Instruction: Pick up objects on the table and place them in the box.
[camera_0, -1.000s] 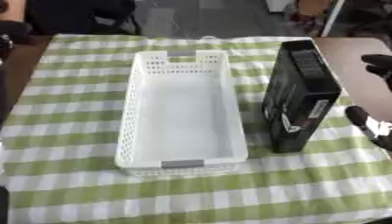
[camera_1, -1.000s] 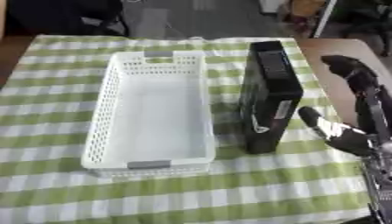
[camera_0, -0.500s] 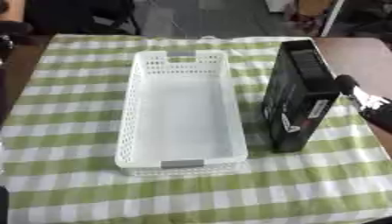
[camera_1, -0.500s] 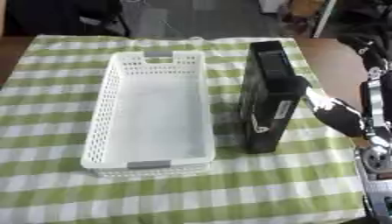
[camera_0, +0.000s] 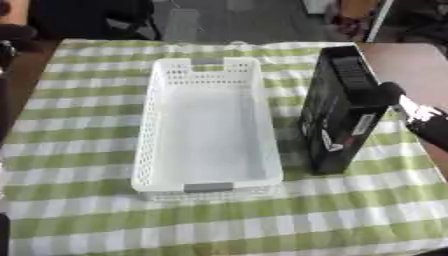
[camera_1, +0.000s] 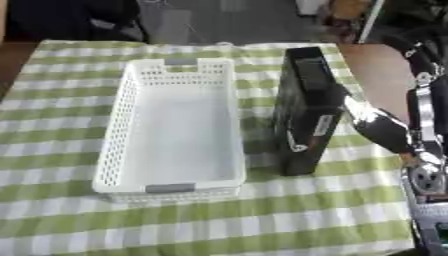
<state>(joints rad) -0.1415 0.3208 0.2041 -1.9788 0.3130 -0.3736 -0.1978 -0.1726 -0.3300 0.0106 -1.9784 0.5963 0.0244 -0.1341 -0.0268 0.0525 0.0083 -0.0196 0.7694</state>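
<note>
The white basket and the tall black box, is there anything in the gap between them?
Nothing but a bare strip of the checked tablecloth lies between the white basket and the black box, seen in both eye views.

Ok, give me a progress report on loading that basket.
Nothing is done yet: the white basket holds nothing. In hand: the right robot hand is open near the right side of the upright black box beside the basket, with no grip on it yet. Left to do: lifting that black box and setting it in the basket.

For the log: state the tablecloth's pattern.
Green and white checks on the tablecloth, clearest in the left eye view.
</note>
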